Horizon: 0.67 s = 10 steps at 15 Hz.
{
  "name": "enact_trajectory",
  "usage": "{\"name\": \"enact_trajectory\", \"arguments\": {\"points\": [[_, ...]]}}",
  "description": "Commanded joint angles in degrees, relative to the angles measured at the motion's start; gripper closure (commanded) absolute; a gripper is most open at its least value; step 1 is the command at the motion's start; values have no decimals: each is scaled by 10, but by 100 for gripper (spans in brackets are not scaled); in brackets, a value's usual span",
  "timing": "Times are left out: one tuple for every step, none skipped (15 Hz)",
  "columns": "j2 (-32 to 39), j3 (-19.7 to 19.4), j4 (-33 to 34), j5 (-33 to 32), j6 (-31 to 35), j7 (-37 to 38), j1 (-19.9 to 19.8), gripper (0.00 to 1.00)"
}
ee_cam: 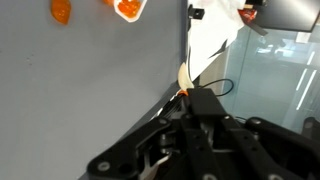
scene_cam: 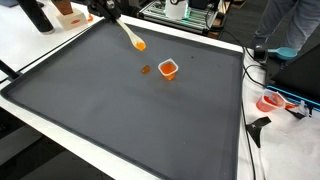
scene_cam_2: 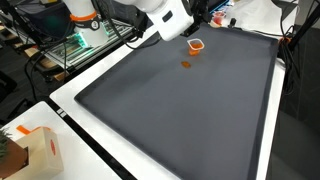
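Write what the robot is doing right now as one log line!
gripper: shut on spoon | spoon tip: orange, over mat | orange cup: upright on mat | orange piece: beside cup

From where I stand, a plain charcoal-grey mat (scene_cam: 120, 115), with no pattern on it, covers a white table (scene_cam: 50, 135) whose edge shows as a bright border in both exterior views. The small cup (scene_cam: 168, 69) is translucent orange with a paler rim. The tiny piece (scene_cam: 145, 70) is a deeper, browner orange. The gripper (scene_cam: 112, 16) is black (its housing (scene_cam_2: 172, 18) reads glossy white). The spoon (scene_cam: 130, 36) is cream along the handle and orange at the tip. It is blurred, so that orange may be something on it. A cardboard box (scene_cam_2: 38, 150) is pale tan.
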Motion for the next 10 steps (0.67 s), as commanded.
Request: {"name": "enact_trajectory", "arguments": {"points": [[-21,-2,-14,-75,82,69,28,97],[-22,1,-14,-97,98,87,32,97],[-23,3,-15,-122,118,107,36,97],[-23,4,-16,-149,134,128,40,97],[-23,8,-15,-169,139,143,41,97],[-24,10,-16,-196,152,164,44,97],[-25,12,-17,-222,162,184,47,97],[-24,15,-16,-242,164,198,47,97],[-24,18,-17,-266,171,216,49,97],[-24,20,-17,-291,176,232,51,97]]}}
